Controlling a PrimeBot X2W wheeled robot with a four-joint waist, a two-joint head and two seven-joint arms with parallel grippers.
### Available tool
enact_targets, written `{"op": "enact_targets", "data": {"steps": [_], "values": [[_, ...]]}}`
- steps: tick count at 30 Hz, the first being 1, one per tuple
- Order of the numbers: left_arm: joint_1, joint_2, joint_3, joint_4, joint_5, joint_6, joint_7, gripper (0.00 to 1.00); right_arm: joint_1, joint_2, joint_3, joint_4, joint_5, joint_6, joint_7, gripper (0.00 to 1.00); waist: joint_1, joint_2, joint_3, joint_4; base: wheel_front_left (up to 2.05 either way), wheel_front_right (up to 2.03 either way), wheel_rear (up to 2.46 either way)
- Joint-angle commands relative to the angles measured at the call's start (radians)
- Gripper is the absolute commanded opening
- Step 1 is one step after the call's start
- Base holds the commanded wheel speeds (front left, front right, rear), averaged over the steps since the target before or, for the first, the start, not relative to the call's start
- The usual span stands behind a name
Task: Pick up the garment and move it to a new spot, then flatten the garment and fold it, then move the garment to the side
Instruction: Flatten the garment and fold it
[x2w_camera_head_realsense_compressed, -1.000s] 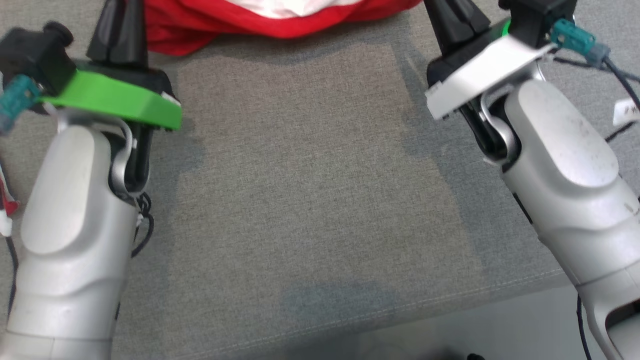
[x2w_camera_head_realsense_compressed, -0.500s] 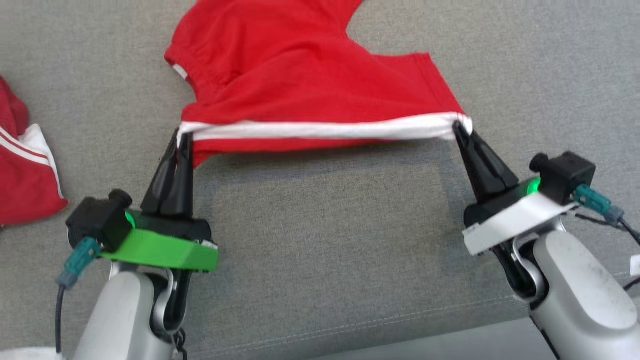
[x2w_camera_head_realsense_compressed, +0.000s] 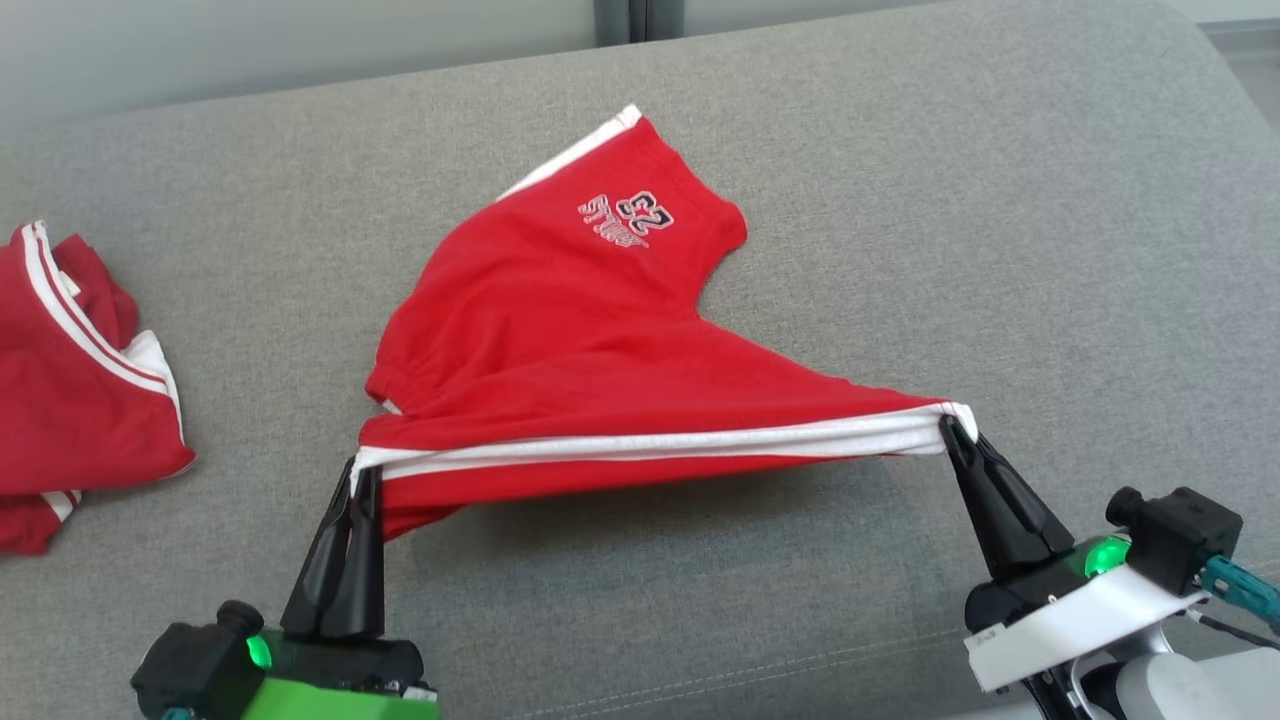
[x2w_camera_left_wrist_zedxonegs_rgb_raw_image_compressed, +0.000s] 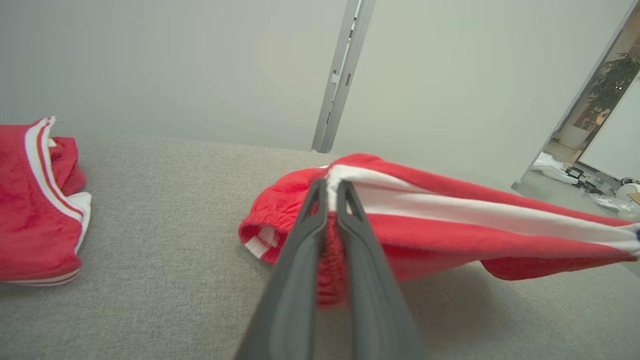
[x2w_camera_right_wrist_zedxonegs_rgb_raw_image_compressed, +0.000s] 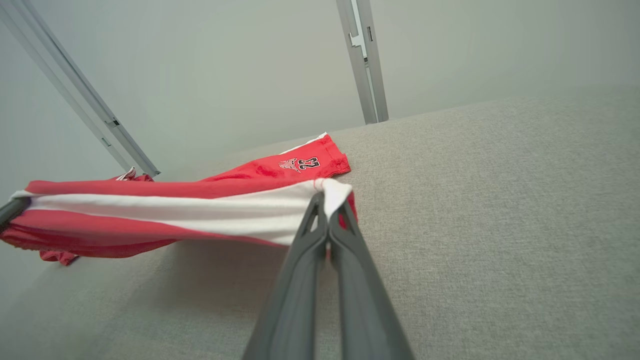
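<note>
Red shorts (x2w_camera_head_realsense_compressed: 560, 330) with a white side stripe, stretched taut.
The striped near edge is lifted and drawn straight; the far leg, bearing a stitched logo, lies on the grey cushion (x2w_camera_head_realsense_compressed: 950, 200).

I have the shorts (x2w_camera_head_realsense_compressed: 560, 340) lying mid-cushion (x2w_camera_head_realsense_compressed: 900, 200), with their near edge lifted off it and stretched between my two grippers. My left gripper (x2w_camera_head_realsense_compressed: 361, 470) pinches the near-left corner and my right gripper (x2w_camera_head_realsense_compressed: 946, 425) the near-right corner, the two well apart. The far leg of the shorts rests on the cushion, toward its back edge. A second garment (x2w_camera_head_realsense_compressed: 70, 380) lies on the cushion well to the left of the shorts, not touching them. A wall (x2w_camera_left_wrist_zedxonegs_rgb_raw_image_compressed: 200, 65) stands behind the cushion.
</note>
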Motion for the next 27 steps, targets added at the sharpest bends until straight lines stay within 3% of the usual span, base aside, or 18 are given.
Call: {"op": "enact_targets", "data": {"steps": [1, 7, 11, 25, 27], "values": [[0.042, -0.006, 0.017, -0.030, 0.006, 0.001, -0.003, 0.00, 0.040, 0.002, -0.018, -0.040, -0.007, -0.002, 0.018, 0.00, 0.0001, -0.0001, -0.041, -0.010, 0.00, 0.00, 0.00], [0.138, -0.025, 0.003, -0.105, 0.004, 0.001, -0.003, 0.00, 0.114, 0.013, -0.048, -0.165, -0.028, -0.002, 0.090, 0.00, 0.0001, -0.0001, -0.026, -0.004, 0.00, 0.00, 0.00], [0.121, -0.033, -0.028, -0.094, -0.021, 0.001, -0.003, 0.00, 0.095, 0.016, -0.063, -0.183, -0.042, -0.002, 0.120, 0.00, 0.0001, -0.0001, -0.005, 0.019, 0.00, 0.00, 0.00], [-0.090, -0.048, -0.098, 0.094, -0.147, 0.002, -0.003, 0.00, -0.171, -0.032, -0.088, 0.007, -0.048, -0.002, 0.194, 0.00, 0.0001, -0.0001, 0.071, 0.161, 0.00, 0.00, 0.00], [-0.139, -0.048, -0.123, 0.128, -0.178, 0.019, -0.003, 0.00, -0.230, -0.051, -0.083, 0.043, -0.046, -0.002, 0.207, 0.00, 0.0001, -0.0001, 0.084, 0.189, 0.00, 0.00, 0.00]]}}
